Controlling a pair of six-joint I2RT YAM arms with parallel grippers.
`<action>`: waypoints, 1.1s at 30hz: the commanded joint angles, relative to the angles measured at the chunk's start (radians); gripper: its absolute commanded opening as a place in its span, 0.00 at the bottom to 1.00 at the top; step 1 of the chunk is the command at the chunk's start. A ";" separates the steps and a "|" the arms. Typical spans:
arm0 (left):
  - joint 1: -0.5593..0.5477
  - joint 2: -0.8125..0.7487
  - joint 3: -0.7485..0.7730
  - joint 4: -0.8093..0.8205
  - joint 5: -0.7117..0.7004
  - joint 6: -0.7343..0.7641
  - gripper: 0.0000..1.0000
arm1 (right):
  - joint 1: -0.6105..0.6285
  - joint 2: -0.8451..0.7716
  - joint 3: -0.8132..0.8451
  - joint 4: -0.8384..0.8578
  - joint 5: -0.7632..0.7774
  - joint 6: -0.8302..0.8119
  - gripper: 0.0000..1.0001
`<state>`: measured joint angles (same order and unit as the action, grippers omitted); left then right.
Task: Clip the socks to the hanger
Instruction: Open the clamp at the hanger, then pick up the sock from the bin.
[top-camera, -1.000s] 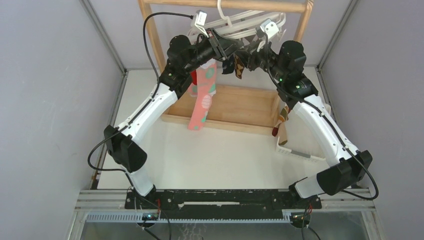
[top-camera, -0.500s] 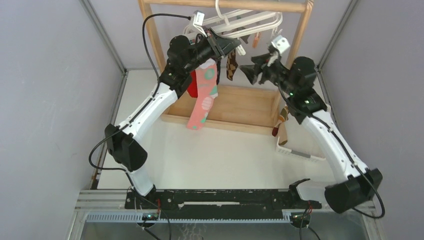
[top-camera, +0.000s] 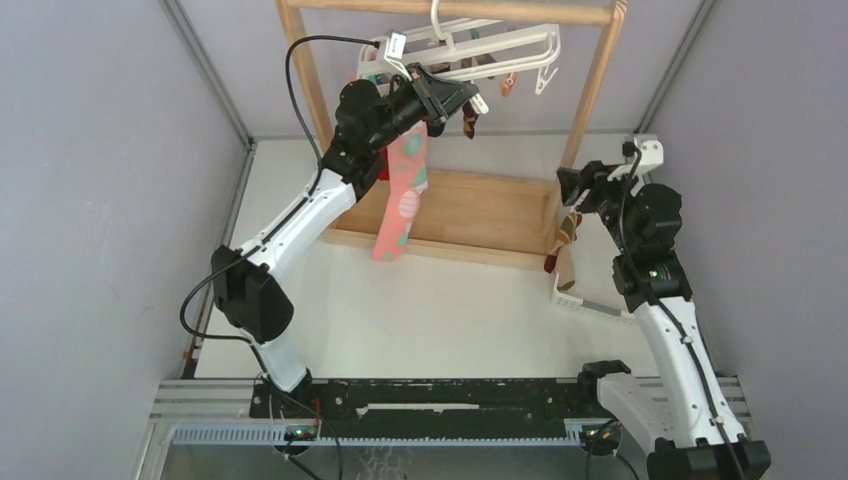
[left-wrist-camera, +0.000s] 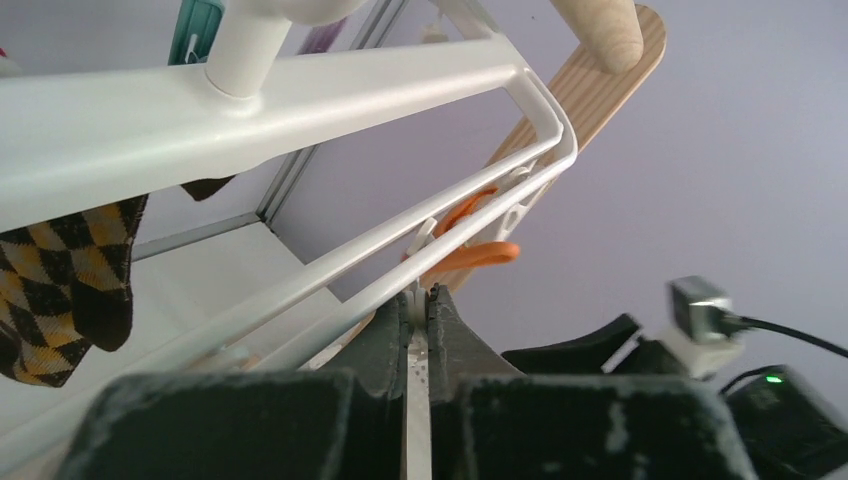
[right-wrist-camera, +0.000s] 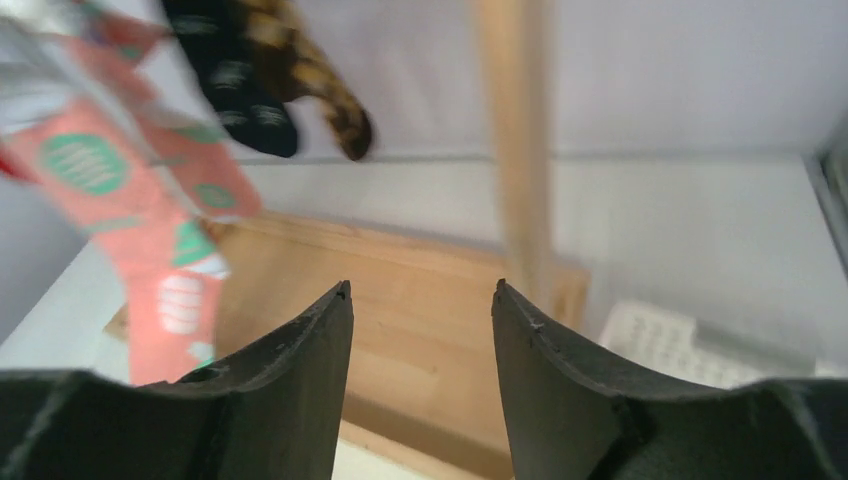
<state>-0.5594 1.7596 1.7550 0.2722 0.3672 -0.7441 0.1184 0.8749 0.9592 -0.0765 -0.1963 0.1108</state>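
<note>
the left gripper (left-wrist-camera: 420, 296) has its fingers pressed together, with a thin white sliver showing in the seam; whether that is a piece of the hanger cannot be told. its tips sit right against the lower rails of the hanger (left-wrist-camera: 300, 95), whose white frame runs up and away from them. just past the tips an orange clip (left-wrist-camera: 468, 252) dangles from a rail. to the gripper's left in the wrist view a dark checked sock (left-wrist-camera: 70, 285) hangs from the frame. below the gripper, seen from above, the pink sock (top-camera: 402, 195) with teal dots hangs down beside the left forearm, its toe over the near edge of the wooden tray (top-camera: 480, 212). above the gripper the hanger's hook sits over the top bar of the wooden rack (top-camera: 592, 95).

the right gripper (right-wrist-camera: 421, 290) has its jaws wide apart with nothing between them. it is low, well apart from the hanger, just beside the rack's right post. ahead of it lies the wooden tray; up and to its left hangs the pink sock. down to its right is the white basket (right-wrist-camera: 655, 345), with a striped sock (top-camera: 565, 245) draped over its rim.
</note>
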 joint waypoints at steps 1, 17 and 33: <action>-0.013 -0.057 -0.036 0.047 -0.009 0.014 0.00 | -0.121 -0.004 -0.139 -0.087 0.099 0.241 0.60; -0.130 -0.089 -0.025 -0.059 -0.101 0.166 0.00 | -0.138 0.228 -0.331 -0.023 0.196 0.310 0.50; -0.139 -0.092 -0.016 -0.071 -0.091 0.175 0.00 | -0.145 0.315 -0.356 0.036 0.167 0.324 0.11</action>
<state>-0.6693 1.7016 1.7172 0.2504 0.2272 -0.5911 -0.0238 1.1954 0.6067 -0.0887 -0.0341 0.4191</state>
